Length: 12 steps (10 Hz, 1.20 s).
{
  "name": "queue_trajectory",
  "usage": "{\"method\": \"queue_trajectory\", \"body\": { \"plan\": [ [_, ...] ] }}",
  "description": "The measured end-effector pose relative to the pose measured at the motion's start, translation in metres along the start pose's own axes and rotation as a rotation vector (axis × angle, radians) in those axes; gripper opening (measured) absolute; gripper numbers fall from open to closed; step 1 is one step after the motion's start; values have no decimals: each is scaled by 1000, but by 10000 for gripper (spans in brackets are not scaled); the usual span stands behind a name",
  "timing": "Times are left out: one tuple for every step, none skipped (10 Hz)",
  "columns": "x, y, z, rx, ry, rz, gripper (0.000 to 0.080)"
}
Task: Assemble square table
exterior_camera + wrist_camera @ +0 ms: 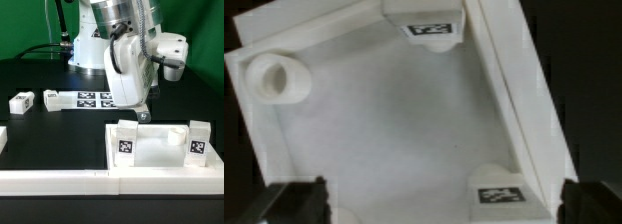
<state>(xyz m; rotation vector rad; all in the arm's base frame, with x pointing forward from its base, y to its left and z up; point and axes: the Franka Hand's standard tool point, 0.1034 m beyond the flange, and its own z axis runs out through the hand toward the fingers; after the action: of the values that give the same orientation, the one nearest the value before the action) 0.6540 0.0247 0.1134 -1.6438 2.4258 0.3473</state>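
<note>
The white square tabletop (158, 152) lies flat at the front, right of centre in the exterior view. Two tagged white legs (125, 141) (198, 140) stand upright on it, one at its left side and one at its right. Two more legs (22, 101) (52, 98) lie loose on the black table at the exterior view's left. My gripper (141, 113) hangs over the tabletop's far edge. In the wrist view the gripper (438, 205) is open, its dark fingers (295, 200) wide apart over the tabletop (393, 130), with a round corner socket (281, 78) and two tags showing.
The marker board (95, 98) lies behind the tabletop, under the arm. A long white rail (90, 181) runs along the front edge. Another white piece (3, 136) shows at the exterior view's left edge.
</note>
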Motion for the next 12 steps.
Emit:
{"method": "queue_trajectory", "body": {
  "plan": [
    [-1,0,0,0,0,-1,649],
    [0,0,0,-1,0,-1,649],
    [-1,0,1,-1,0,-1,649],
    [-1,0,1,-1,0,-1,649],
    [-2,3,2,-2,2,-5,649],
    [-10,20,8,-19,7,-15,649],
    [-19,43,15,-52,14,-35,649],
    [-23,60,25,-88,24,-48,649],
    [-24,74,39,-116,38,-56,649],
    [-16,78,49,-145,47,-69,649],
    [-6,78,57,-153,58,-72,649],
    [4,76,62,-139,67,-80,649]
  ]
}}
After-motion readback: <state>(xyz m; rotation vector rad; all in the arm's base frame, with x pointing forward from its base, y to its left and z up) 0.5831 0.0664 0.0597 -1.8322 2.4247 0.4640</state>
